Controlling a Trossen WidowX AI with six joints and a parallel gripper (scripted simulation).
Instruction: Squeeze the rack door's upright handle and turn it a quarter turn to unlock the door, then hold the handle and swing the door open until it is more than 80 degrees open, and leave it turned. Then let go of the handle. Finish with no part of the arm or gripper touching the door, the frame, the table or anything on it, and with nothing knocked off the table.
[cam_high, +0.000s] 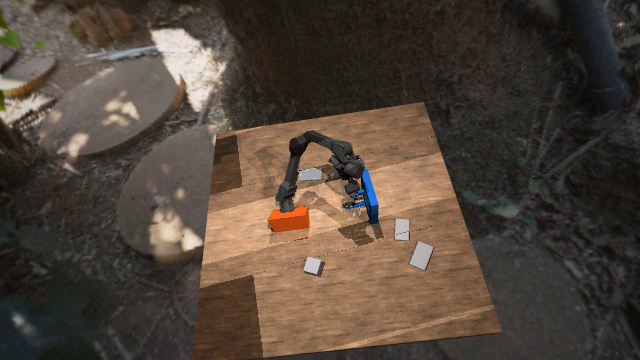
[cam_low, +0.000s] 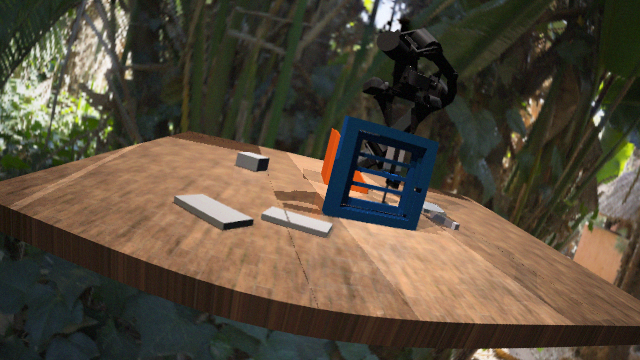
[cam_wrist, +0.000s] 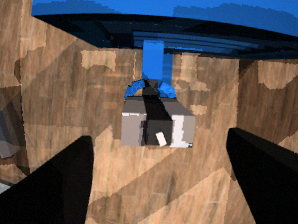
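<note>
The blue rack frame stands upright. Its barred door looks flush in the frame. The upright handle, grey with a black middle, stands off the door's near side on a blue stem; whether it is turned is unclear. My gripper is open and points down above the handle. In the wrist view the handle's top lies between the two fingertips, with a gap on each side. In the top view the arm hides most of the handle.
An orange block sits at the arm's base. Flat grey blocks lie beyond the frame. A small grey block lies to one side, and a pale block lies beneath the arm.
</note>
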